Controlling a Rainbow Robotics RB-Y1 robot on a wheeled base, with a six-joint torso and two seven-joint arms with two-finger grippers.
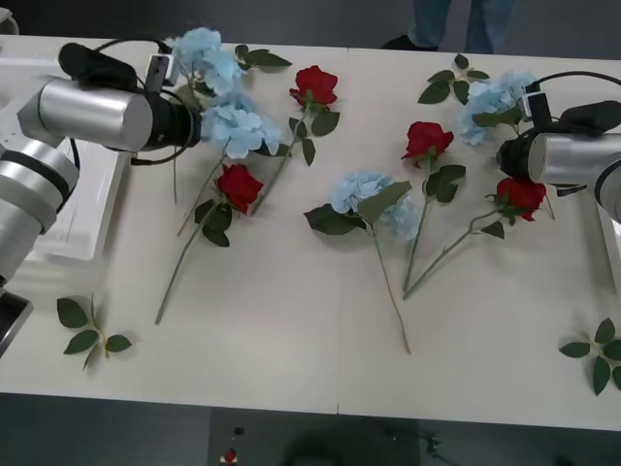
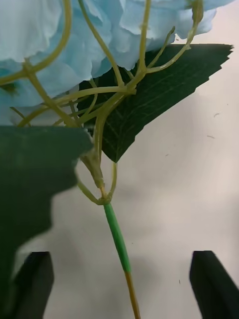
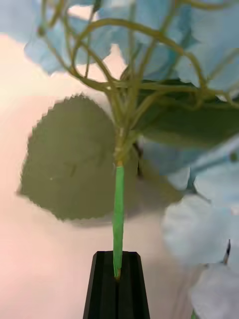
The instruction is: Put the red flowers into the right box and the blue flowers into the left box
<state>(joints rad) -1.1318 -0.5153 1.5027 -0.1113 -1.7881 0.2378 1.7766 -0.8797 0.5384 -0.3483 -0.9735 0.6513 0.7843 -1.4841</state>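
Left gripper (image 3: 118,289), its black fingers pressed together on a blue flower's green stem (image 3: 118,214), holds that bloom (image 1: 201,50) at the frame's upper left, beside the left box (image 1: 92,209). Right gripper (image 2: 119,284) hangs with fingers spread either side of another blue flower's stem (image 2: 117,238), bloom (image 1: 493,97) at upper right. Bare table (image 1: 291,340) runs along the lower edge; red flowers (image 1: 240,184) and blue ones crowd the middle and far side.

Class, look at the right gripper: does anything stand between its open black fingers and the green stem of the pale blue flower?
Nothing visible does. The right gripper straddles the blue flower's thin green stem, fingers open either side.
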